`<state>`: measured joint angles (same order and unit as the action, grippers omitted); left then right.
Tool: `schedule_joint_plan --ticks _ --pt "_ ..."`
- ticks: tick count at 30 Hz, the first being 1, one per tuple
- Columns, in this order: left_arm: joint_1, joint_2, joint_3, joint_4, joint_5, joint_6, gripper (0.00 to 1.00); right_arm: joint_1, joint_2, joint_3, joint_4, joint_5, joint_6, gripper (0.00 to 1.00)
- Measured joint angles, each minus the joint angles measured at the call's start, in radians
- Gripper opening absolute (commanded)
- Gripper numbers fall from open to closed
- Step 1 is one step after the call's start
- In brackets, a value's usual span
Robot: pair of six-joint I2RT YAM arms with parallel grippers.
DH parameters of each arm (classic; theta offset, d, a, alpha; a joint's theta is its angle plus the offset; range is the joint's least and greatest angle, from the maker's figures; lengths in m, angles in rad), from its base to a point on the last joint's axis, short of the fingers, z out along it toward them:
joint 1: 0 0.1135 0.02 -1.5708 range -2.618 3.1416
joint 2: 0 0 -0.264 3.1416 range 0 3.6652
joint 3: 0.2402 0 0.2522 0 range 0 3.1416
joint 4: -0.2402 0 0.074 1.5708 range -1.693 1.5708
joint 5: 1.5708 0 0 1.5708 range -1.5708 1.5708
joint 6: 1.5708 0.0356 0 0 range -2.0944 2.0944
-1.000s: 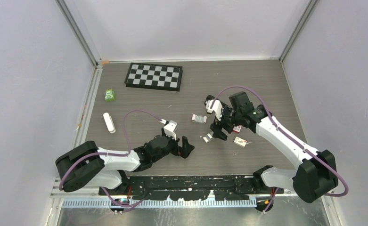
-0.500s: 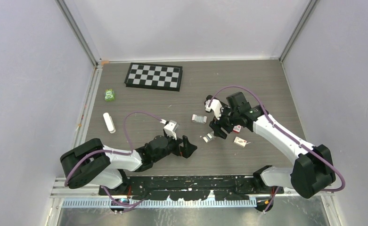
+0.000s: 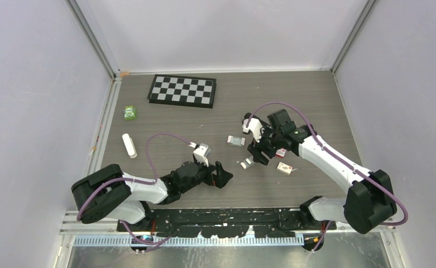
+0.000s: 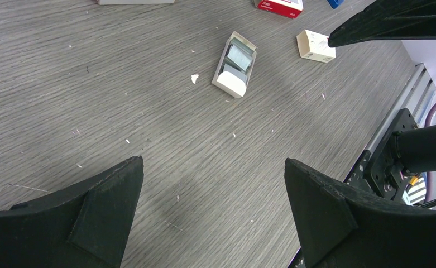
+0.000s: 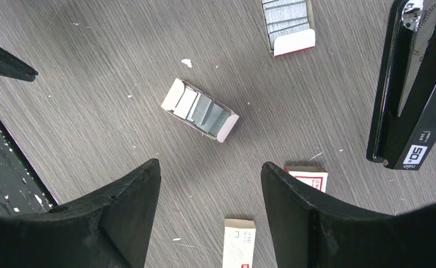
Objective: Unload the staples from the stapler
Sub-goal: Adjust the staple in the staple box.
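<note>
The black stapler (image 5: 411, 84) lies on the table at the right of the right wrist view, with a chrome part showing near its far end. The right arm mostly hides it from above. My right gripper (image 5: 210, 163) (image 3: 257, 154) hangs open over the table beside it, with nothing between its fingers. An open box of staples (image 5: 200, 114) (image 3: 245, 163) lies just beyond its fingertips, and a second open staple box (image 5: 288, 22) (image 3: 235, 140) lies farther off. My left gripper (image 4: 213, 161) (image 3: 220, 174) is wide open and empty over bare table near the front edge.
Two small closed staple boxes (image 5: 238, 243) (image 5: 307, 176) lie near the right fingers. A chessboard (image 3: 182, 90) sits at the back left. A green object (image 3: 129, 113) and a white stick-shaped object (image 3: 129, 145) lie at the left. The metal rail (image 3: 226, 215) runs along the near edge.
The right gripper's jaws have narrowed a little and that arm has shifted slightly. The left arm has edged a little to the right. Nothing was picked up or moved.
</note>
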<state>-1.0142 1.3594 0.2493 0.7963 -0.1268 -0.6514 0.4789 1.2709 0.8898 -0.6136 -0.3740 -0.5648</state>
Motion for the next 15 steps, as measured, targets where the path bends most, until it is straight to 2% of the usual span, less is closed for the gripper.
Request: schedule_joint_plan --ticks 15 --pt "0.000 -0.003 -0.011 0.000 -0.003 0.000 0.98 0.005 0.018 0.001 -0.008 -0.001 -0.001 0.71"
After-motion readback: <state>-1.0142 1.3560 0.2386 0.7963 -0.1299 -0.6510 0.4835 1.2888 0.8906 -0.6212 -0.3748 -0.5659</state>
